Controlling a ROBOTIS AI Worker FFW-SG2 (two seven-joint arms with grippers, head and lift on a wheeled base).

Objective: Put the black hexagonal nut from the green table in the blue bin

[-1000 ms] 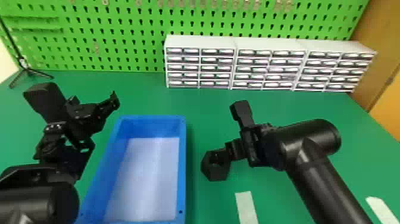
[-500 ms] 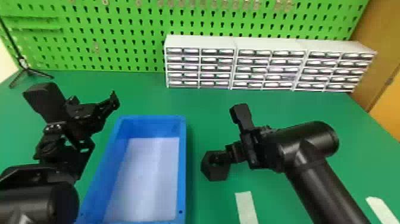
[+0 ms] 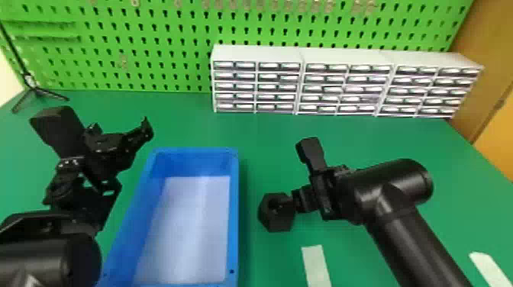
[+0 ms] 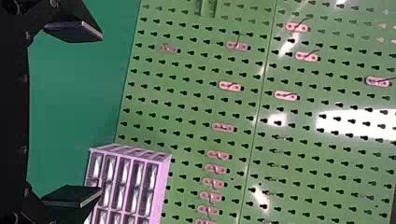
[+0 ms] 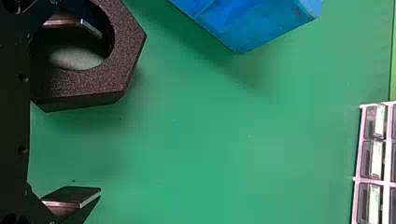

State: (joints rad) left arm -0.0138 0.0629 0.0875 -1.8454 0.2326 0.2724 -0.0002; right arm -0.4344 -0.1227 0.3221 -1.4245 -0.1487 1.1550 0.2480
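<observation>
Head view: matte black hexagonal nut (image 3: 276,216), round-holed; smooth blue bin (image 3: 233,213).

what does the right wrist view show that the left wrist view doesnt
Right wrist view: the black nut, one finger of the open right hand seen against its hole, and a corner of the blue bin.

Left wrist view: the open left hand and small hooks on the pegboard.

Both: green table, part of the drawer unit and some pegboard.
</observation>
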